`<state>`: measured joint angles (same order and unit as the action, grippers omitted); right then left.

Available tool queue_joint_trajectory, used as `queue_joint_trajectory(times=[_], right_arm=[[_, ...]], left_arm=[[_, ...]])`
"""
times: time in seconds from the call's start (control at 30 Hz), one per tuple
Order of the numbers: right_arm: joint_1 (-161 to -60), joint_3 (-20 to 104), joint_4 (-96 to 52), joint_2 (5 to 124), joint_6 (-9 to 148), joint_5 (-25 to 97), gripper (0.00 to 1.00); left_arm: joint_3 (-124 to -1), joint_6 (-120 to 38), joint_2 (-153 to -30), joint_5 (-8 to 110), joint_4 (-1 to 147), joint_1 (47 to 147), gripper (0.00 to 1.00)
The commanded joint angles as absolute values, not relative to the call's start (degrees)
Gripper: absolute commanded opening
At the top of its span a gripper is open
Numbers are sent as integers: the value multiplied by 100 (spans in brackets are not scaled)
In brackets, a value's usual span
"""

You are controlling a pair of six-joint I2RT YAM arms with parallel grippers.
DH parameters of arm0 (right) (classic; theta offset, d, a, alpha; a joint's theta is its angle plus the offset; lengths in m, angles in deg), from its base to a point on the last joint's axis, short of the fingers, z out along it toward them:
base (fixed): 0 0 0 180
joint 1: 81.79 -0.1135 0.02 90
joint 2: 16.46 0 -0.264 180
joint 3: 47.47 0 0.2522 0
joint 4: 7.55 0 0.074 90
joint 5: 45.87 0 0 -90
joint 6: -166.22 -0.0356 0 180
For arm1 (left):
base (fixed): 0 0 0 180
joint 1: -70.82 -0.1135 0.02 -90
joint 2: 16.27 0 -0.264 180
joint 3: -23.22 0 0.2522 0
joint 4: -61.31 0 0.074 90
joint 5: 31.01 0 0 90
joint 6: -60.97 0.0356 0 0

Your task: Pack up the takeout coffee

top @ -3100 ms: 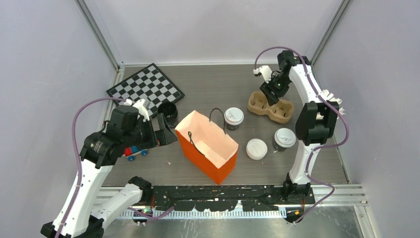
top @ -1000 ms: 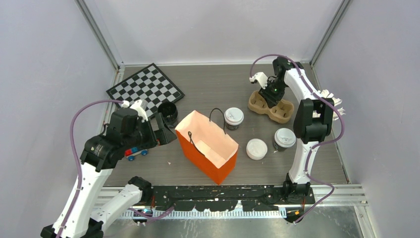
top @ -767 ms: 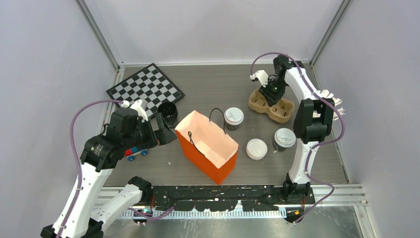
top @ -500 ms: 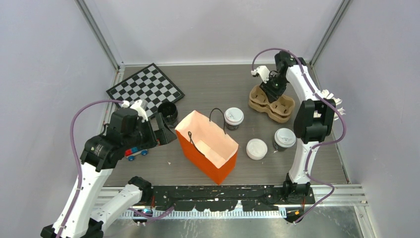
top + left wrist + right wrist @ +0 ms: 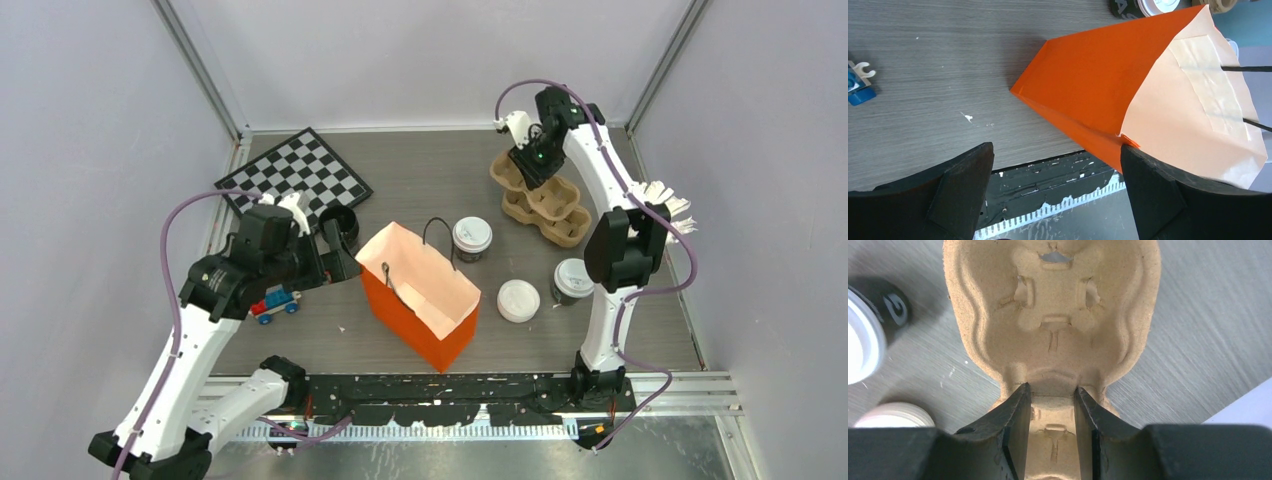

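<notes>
**Operator:** What do we read at the two tools?

**Technician:** We find the left gripper (image 5: 1055, 192) with its jaws spread fully and nothing between them. It hangs just beside the left edge of the orange bag (image 5: 405, 318). From the left wrist view we cannot tell whether a finger touches the paper. The right gripper (image 5: 1050, 390) has its jaws drawn partway in, and they pinch the centre rib of the cardboard cup carrier (image 5: 1053, 330) at the far right of the table (image 5: 420, 175). A second carrier (image 5: 558, 218) lies directly under it.

**Operator:** Where do we locate the coffee?

**Technician:** We locate the takeout coffee cup (image 5: 472, 238) upright on the table, just behind the bag's far rim and next to its black handle. A second lidded cup (image 5: 575, 279) stands near the right arm, with a loose white lid (image 5: 518, 300) beside it. Both cups are outside the bag, which stands open, and neither gripper has hold of them.
</notes>
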<state>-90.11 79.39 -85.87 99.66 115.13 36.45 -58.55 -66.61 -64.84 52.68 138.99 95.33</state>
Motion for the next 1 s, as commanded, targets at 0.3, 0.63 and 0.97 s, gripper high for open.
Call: queue_joint_trajectory(times=[0.3, 0.63, 0.97], right_arm=[[-10239, 9789, -8328, 8990, 9214, 4798, 37], [-11243, 10299, -8218, 8263, 8616, 4208, 40], [-12045, 9873, -6910, 7592, 7126, 3408, 39]], left_arm=[[-6473, -6377, -6789, 5145, 13615, 9526, 100], [-6495, -6375, -6699, 4821, 13508, 9525, 99], [-6633, -6697, -6957, 4515, 13612, 9525, 93]])
